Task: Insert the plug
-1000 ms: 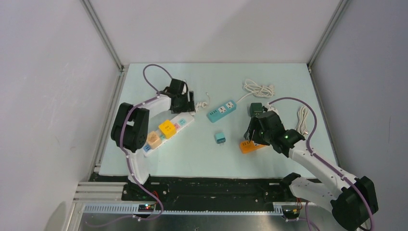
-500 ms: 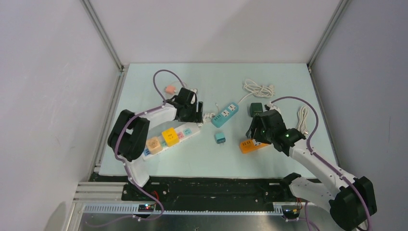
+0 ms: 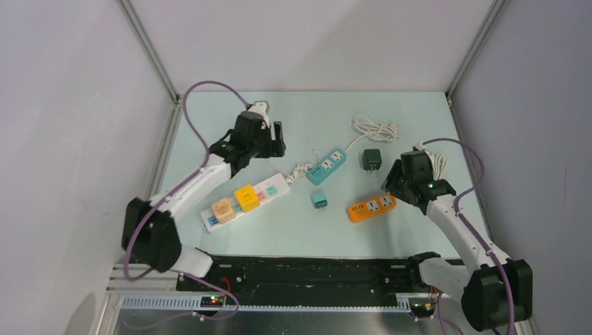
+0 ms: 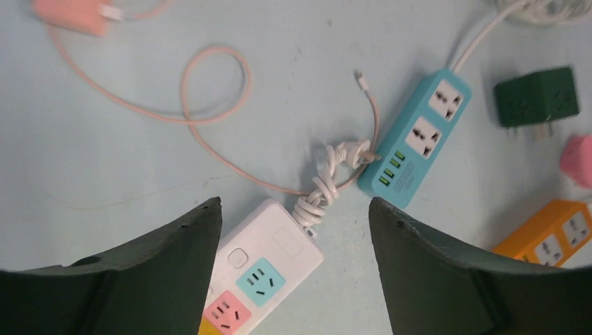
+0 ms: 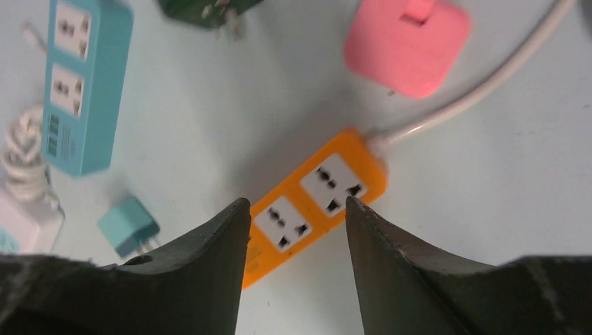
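A small teal plug (image 3: 320,200) (image 5: 128,226) lies prongs down-right in the middle of the table. A dark green plug (image 3: 371,159) (image 4: 536,96) lies behind it, and a pink plug (image 5: 407,42) beside a white cord sits near the orange power strip (image 3: 372,207) (image 5: 317,197). My right gripper (image 3: 398,178) (image 5: 294,202) hovers over the orange strip, open and holding nothing. My left gripper (image 3: 269,139) (image 4: 293,206) is raised above the switch end of the white power strip (image 3: 244,199) (image 4: 265,269), open and empty.
The white strip carries an orange cube (image 3: 223,207) and a yellow cube (image 3: 245,196). A teal power strip (image 3: 324,166) (image 4: 417,138) lies beside its knotted cord (image 4: 328,183). A pink charger (image 4: 70,14) with a looped cable and a white cord coil (image 3: 377,128) lie further back.
My left arm has lifted up and back from the white strip. My right gripper has moved right and back off the orange strip, and its jaws have narrowed.
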